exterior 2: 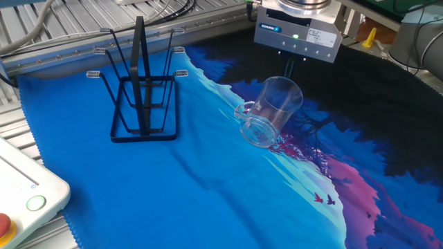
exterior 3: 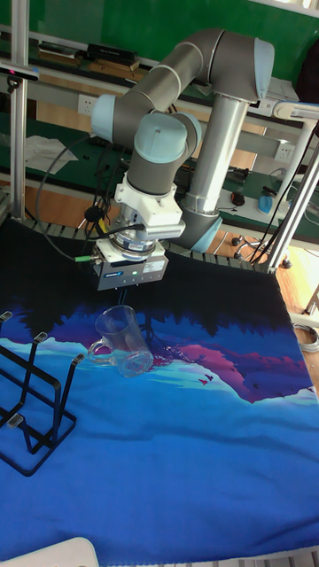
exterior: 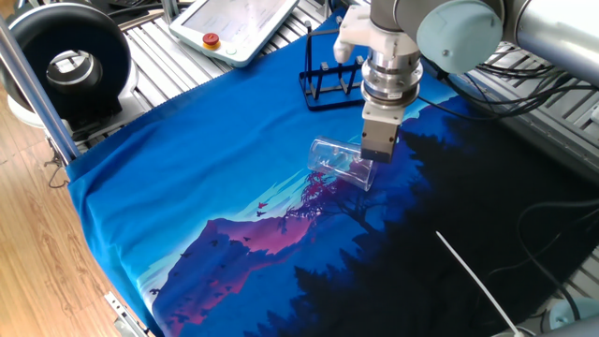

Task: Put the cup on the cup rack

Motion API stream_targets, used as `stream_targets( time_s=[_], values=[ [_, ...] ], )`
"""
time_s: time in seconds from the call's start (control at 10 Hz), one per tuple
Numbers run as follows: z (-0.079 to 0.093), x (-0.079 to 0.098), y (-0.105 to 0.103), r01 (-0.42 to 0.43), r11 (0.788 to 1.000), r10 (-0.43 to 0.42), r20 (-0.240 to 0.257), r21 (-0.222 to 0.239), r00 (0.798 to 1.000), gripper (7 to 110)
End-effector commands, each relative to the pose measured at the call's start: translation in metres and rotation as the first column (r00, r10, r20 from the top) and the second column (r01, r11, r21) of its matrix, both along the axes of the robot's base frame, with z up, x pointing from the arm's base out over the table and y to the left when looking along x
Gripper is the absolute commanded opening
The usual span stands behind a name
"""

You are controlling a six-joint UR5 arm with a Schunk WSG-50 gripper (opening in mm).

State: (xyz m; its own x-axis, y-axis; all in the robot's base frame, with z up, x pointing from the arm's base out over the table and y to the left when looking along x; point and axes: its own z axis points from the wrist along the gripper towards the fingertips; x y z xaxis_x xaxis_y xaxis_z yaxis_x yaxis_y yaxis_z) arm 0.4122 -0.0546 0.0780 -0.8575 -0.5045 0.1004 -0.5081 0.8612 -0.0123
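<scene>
The cup [exterior 2: 270, 111] is a clear glass mug lying tilted on the blue cloth, base toward the front, handle to the left, mouth raised toward the arm. My gripper [exterior 2: 291, 72] comes straight down onto the far side of its rim, thin fingers close together and not yet pinching the glass wall. From the opposite side the cup [exterior: 339, 164] sits just left of the gripper [exterior: 374, 161]. The cup rack [exterior 2: 143, 90] is a black wire frame with upright pegs, standing left of the cup and apart from it. In the tall view the cup [exterior 3: 120, 341] lies under the gripper [exterior 3: 142, 326], with the rack [exterior 3: 31, 399] at lower left.
A white pendant [exterior: 239, 23] with a red button lies beyond the rack on the metal slats. A black round device [exterior: 70, 61] stands at the table's far left corner. A white cable [exterior: 473, 276] crosses the dark part of the cloth.
</scene>
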Motion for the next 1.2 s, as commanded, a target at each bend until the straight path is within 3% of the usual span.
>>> stream_targets(
  time_s=[0.0,1.1],
  values=[
    [0.0025,0.0059,0.0077,0.012,1.000,-0.012,0.015,0.019,1.000,7],
    [-0.0022,0.0050,0.0033,0.010,1.000,-0.010,0.004,0.010,1.000,7]
  ],
)
